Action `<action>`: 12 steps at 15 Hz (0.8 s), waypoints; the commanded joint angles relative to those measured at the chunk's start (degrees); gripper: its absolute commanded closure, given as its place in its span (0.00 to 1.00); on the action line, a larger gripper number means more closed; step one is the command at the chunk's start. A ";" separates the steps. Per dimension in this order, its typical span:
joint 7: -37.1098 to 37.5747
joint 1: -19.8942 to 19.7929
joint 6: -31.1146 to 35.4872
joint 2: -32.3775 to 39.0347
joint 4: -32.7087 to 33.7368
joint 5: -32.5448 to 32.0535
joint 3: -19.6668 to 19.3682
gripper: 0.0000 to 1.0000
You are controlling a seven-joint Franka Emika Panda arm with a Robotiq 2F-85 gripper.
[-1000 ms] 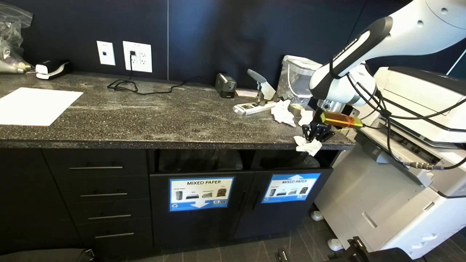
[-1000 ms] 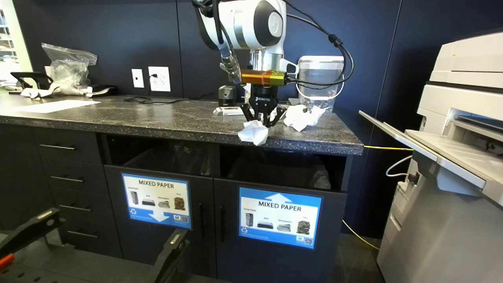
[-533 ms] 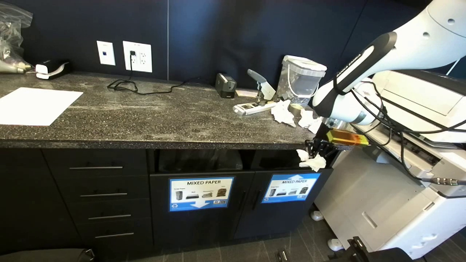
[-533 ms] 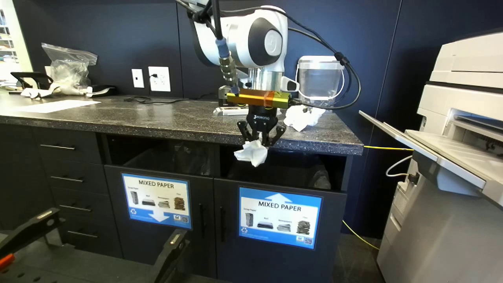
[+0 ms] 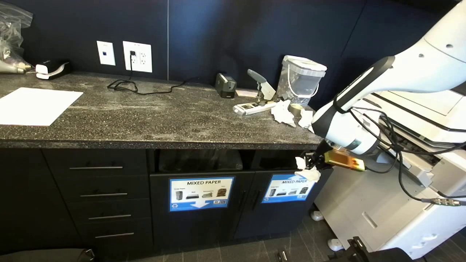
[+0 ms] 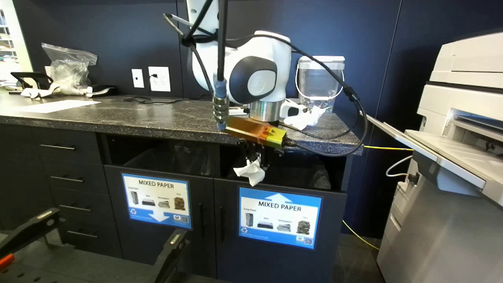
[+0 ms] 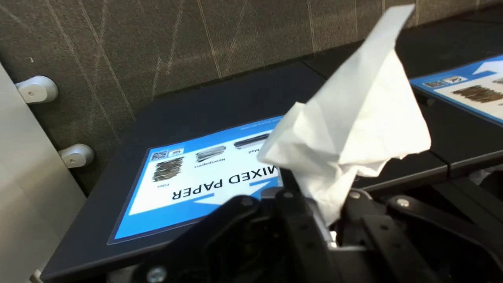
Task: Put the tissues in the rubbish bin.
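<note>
The claw (image 7: 326,204) has its fingers (image 7: 304,232) drawn nearly together, pinching the narrow end of a crumpled tissue (image 7: 349,133) that flares out beyond them. In both exterior views the claw hangs tilted, lower than the top of the counter (image 5: 164,123), with the tissue in front of the rubbish bin (image 6: 292,173); in an exterior view the tissue covers a top corner of the blue label (image 5: 287,193). Whether it touches the bin's front, I cannot tell. Above the claw, the white wrist (image 5: 346,127) overlaps the counter's corner, and the arm (image 5: 418,65) slants up from it toward the upper right of that view. Two more tissues (image 5: 282,112) lie on the counter beside a tape roll (image 5: 296,110), near the lidded bucket (image 5: 302,78).
</note>
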 commanded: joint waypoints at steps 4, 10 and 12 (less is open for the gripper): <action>1.64 -24.60 17.81 14.35 2.70 -2.02 22.17 0.81; 12.77 -33.49 28.58 29.38 6.50 -19.75 25.20 0.81; 16.74 -34.19 31.57 33.94 8.94 -23.40 25.05 0.81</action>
